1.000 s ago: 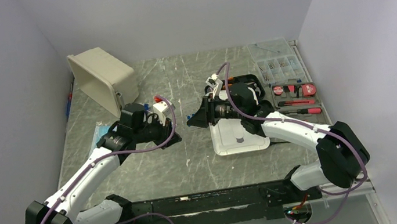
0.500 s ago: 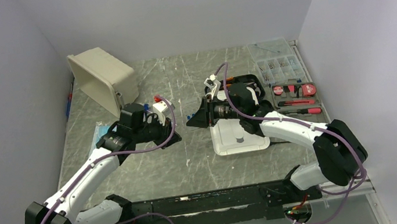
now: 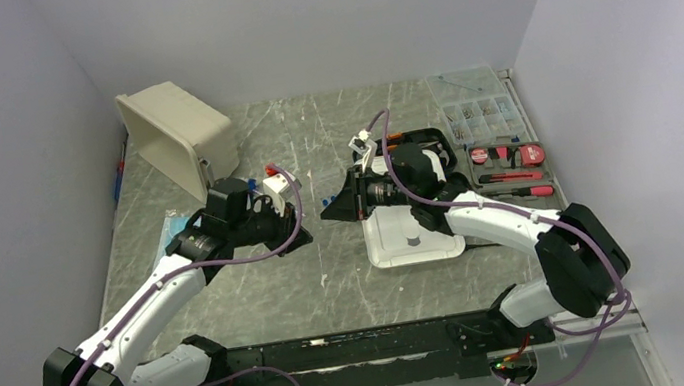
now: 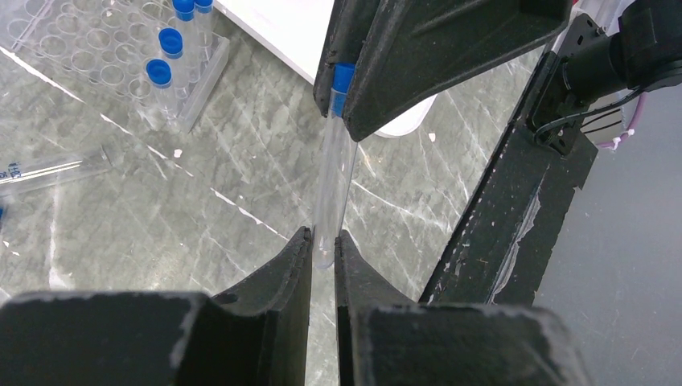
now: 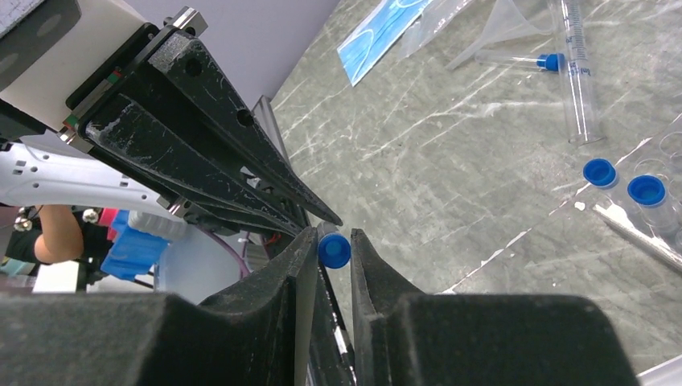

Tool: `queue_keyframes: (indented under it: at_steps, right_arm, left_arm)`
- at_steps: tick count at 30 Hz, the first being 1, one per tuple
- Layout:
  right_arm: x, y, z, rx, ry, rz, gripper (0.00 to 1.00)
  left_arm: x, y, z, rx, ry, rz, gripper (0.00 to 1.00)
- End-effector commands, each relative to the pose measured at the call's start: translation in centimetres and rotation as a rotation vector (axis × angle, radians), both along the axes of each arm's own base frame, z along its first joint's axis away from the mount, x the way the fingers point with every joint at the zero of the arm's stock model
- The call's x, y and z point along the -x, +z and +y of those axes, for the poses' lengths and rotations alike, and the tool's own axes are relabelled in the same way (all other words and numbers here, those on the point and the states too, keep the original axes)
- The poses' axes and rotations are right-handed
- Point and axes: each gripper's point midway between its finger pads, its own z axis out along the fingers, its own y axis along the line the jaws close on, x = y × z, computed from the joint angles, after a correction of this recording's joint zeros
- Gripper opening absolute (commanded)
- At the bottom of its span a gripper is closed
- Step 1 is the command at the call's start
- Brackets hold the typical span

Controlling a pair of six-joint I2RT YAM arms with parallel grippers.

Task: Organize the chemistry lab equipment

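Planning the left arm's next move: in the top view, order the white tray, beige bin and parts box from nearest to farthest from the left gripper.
From the left gripper:
1. White tray, just to its right.
2. Beige bin, back left.
3. Parts box, far back right.

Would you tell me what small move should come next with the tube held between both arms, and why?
Probably open the left tool: it pinches the rounded bottom of the test tube while the right tool clamps the blue cap, and that bottom must be free to enter the rack.
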Motion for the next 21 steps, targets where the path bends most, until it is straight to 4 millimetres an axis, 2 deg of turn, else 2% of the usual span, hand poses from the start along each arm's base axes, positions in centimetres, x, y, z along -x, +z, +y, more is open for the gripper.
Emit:
queue_keyframes:
  at_steps: [1, 5, 7, 8, 9, 12, 14, 16, 19, 21]
  right_arm:
    - [-0.5, 3.2, 0.9, -0.067, 0.025, -0.089, 0.20]
    - [-0.5, 3.2, 0.9, -0.070, 0.022, -0.095, 0.14]
    - [-0.6, 3.2, 0.8, -0.065, 0.014, -0.101, 0.13]
    - [-0.6, 3.2, 0.8, -0.060, 0.010, -0.106, 0.13]
    - [-0.8, 3.3, 0.6, -0.051, -0.002, -0.116, 0.12]
    - [-1.9, 3.3, -0.4, 0.016, -0.079, -0.166, 0.11]
    - [-2.8, 3.4, -1.3, 0.079, -0.140, -0.210, 0.11]
    - [-3.8, 3.9, -2.5, 0.140, -0.207, -0.263, 0.11]
    - [-5.6, 4.3, -4.3, 0.249, -0.326, -0.346, 0.11]
    - [-6.6, 4.8, -4.7, 0.311, -0.379, -0.405, 0.11]
  left_arm:
    - [-0.1, 1.2, -0.5, 0.038, -0.011, -0.038, 0.01]
    - [-0.1, 1.3, -0.5, 0.039, -0.012, -0.039, 0.02]
    - [-0.1, 1.3, -0.4, 0.035, -0.007, -0.039, 0.06]
    - [-0.2, 1.3, -0.3, 0.032, -0.001, -0.042, 0.12]
    - [-0.3, 1.3, -0.2, 0.027, 0.009, -0.046, 0.23]
    - [-0.8, 1.5, 0.3, 0.010, 0.046, -0.062, 0.65]
    - [-1.2, 1.8, 0.9, -0.001, 0.090, -0.084, 0.87]
    - [-1.8, 2.3, 1.6, -0.013, 0.142, -0.120, 0.96]
    - [-2.9, 3.2, 3.3, -0.017, 0.250, -0.179, 0.99]
    - [-3.7, 3.7, 4.7, -0.020, 0.333, -0.205, 0.99]
